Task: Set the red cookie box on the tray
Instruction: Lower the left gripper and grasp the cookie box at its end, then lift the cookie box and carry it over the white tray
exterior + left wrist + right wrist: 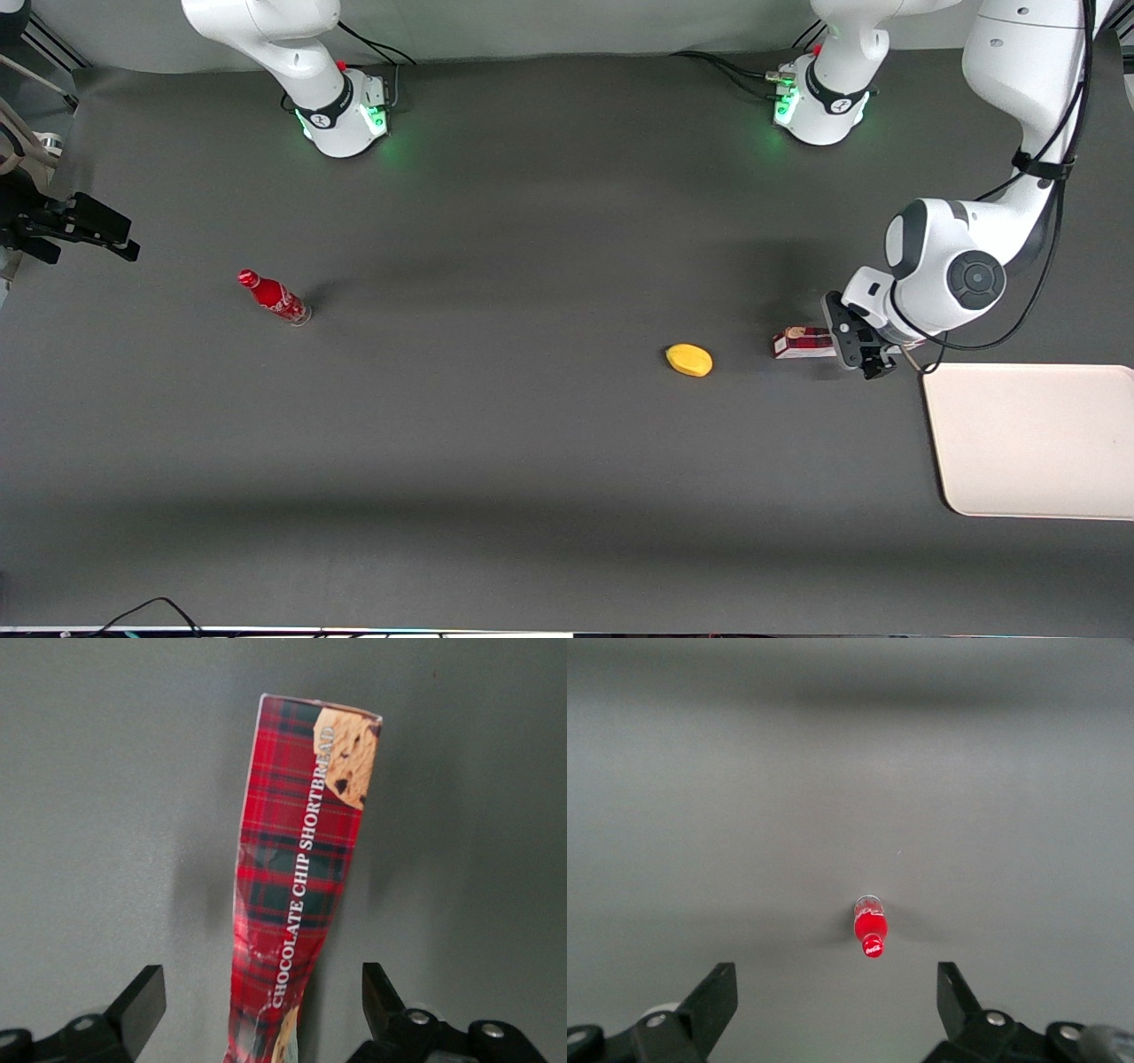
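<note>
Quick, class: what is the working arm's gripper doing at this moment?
Left arm's gripper: open, fingers either side of the long tartan-red cookie box lying on the dark table, not yet closed on it.

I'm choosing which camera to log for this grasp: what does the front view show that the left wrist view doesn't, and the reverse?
Of the two, only the front view shows the large flat cream-white tray at the working arm's end of the dark table, the small yellow oval fruit beside the box, and the red bottle toward the parked arm's end.

Only the left wrist view shows the box's "Chocolate Chip Shortbread" lettering and the gripper's black fingers standing apart on either side of it, not touching.

Both show the long slim red tartan cookie box lying on the table, with the open gripper over it.
</note>
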`<state>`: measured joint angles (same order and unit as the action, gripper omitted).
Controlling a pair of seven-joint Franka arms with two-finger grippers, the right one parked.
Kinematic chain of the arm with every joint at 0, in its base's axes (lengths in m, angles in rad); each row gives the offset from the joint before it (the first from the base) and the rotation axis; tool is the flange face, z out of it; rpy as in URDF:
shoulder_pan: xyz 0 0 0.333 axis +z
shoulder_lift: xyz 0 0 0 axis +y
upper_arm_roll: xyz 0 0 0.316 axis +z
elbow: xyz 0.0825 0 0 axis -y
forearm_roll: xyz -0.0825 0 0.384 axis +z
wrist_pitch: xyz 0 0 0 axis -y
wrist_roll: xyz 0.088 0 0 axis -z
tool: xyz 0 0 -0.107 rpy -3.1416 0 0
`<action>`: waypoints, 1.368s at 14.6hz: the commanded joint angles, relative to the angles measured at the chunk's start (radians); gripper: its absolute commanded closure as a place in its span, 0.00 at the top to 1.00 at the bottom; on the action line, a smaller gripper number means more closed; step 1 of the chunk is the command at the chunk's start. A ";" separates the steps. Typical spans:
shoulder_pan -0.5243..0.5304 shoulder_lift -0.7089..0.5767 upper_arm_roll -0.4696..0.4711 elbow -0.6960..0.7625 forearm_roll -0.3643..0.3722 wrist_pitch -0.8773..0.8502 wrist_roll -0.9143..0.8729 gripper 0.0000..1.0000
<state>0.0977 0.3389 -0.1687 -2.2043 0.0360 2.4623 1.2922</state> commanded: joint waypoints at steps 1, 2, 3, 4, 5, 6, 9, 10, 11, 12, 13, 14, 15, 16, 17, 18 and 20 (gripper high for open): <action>-0.003 0.009 0.006 -0.025 -0.018 0.053 0.036 0.95; -0.001 0.011 0.008 -0.025 -0.016 0.053 0.058 0.86; 0.002 0.014 0.011 -0.025 -0.018 0.057 0.091 0.69; 0.004 0.020 0.014 -0.025 -0.018 0.066 0.102 0.59; 0.007 0.025 0.021 -0.025 -0.018 0.073 0.104 0.46; 0.005 0.028 0.027 -0.025 -0.018 0.073 0.104 0.34; 0.007 0.028 0.029 -0.025 -0.021 0.070 0.099 0.00; 0.007 0.025 0.031 -0.023 -0.027 0.064 0.098 0.00; 0.007 0.019 0.031 -0.021 -0.056 0.055 0.096 0.00; 0.007 0.014 0.031 -0.018 -0.074 0.050 0.096 0.00; 0.007 0.005 0.029 -0.009 -0.077 0.037 0.093 0.00; 0.007 -0.004 0.029 0.009 -0.079 0.020 0.087 0.00; 0.007 -0.015 0.029 0.033 -0.079 -0.002 0.072 0.00; 0.008 -0.032 0.029 0.061 -0.087 -0.038 0.050 0.00; 0.010 -0.053 0.029 0.098 -0.125 -0.084 0.001 0.00; 0.020 -0.073 0.032 0.133 -0.157 -0.127 -0.063 0.00; 0.031 -0.089 0.102 0.219 -0.166 -0.170 -0.178 0.00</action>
<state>0.1114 0.3109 -0.1308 -2.0829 -0.1033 2.3882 1.2492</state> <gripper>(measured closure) 0.890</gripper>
